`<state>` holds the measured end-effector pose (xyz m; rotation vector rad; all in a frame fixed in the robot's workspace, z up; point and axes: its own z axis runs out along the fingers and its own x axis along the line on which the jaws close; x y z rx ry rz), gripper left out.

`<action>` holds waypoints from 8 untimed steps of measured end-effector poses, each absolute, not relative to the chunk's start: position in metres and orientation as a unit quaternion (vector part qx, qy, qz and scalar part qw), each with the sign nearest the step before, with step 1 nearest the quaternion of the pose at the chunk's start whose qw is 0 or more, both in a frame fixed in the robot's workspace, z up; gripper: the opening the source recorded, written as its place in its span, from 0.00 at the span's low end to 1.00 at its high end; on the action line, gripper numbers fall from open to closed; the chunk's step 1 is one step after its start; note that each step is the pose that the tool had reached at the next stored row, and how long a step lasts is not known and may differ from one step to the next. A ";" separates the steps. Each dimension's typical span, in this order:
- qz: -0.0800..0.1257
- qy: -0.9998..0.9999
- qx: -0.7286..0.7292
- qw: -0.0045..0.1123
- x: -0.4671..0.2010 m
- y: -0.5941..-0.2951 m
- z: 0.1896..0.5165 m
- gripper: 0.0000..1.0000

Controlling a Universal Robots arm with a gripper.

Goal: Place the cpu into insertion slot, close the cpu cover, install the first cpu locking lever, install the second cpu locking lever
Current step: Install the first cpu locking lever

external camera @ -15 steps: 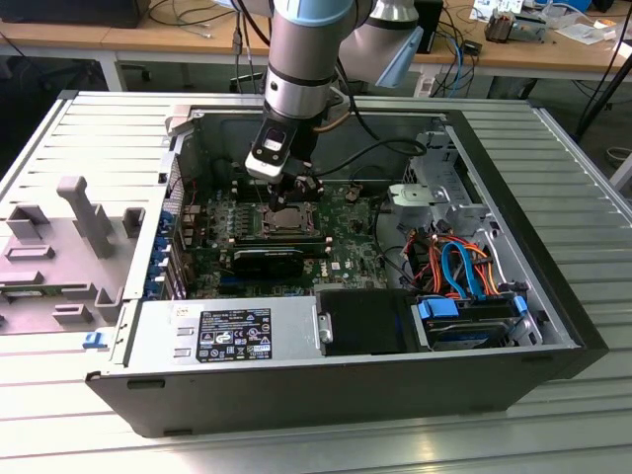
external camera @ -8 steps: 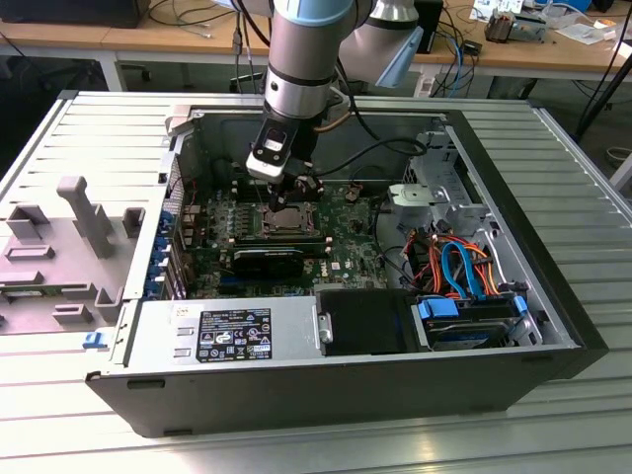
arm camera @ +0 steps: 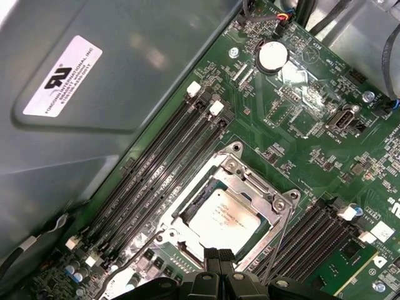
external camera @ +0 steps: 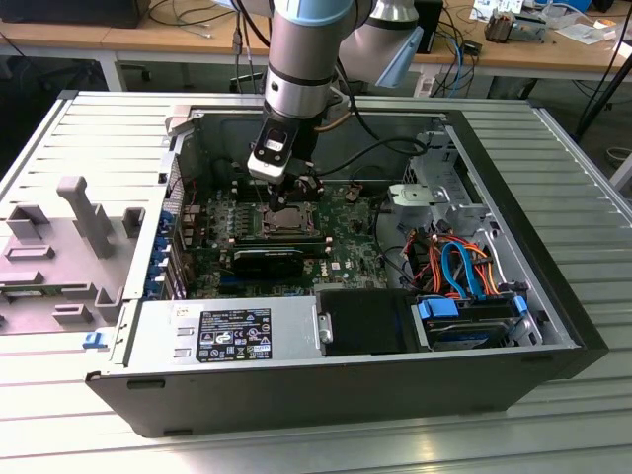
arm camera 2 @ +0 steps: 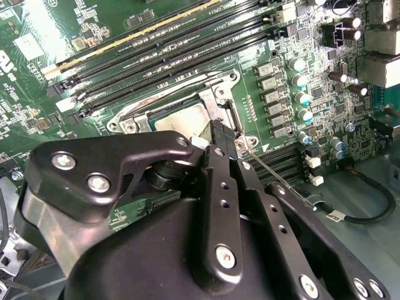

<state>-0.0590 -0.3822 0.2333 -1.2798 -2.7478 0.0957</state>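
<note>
Has the gripper (arm camera: 219, 257) pinched shut, with its tips right by one edge of the silver cover (arm camera: 249, 186). Has the chip (arm camera: 219, 215) lying flat in the slot (arm camera: 232, 152), near the middle of the green board (arm camera: 300, 125). Has the cover down over the chip's edges. Shows a thin wire lever (arm camera: 278, 240) just beside the gripper.

I see an open case (external camera: 326, 395) on a slatted table (external camera: 588, 188), green motherboard (external camera: 351, 252) inside, long black memory slots (arm camera: 169, 162), coin battery (arm camera: 272, 55), silver power supply (external camera: 227, 336) at the near wall, blue and orange cables (external camera: 459, 267) at the exterior view's right, grey fixture (external camera: 79, 237) at its left.
</note>
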 end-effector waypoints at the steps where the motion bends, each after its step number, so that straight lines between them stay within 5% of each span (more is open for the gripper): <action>1: 0.032 -0.905 -0.421 0.054 -0.059 -0.382 0.233 0.11; 8: 0.032 -0.908 -0.415 0.054 -0.059 -0.382 0.233 0.11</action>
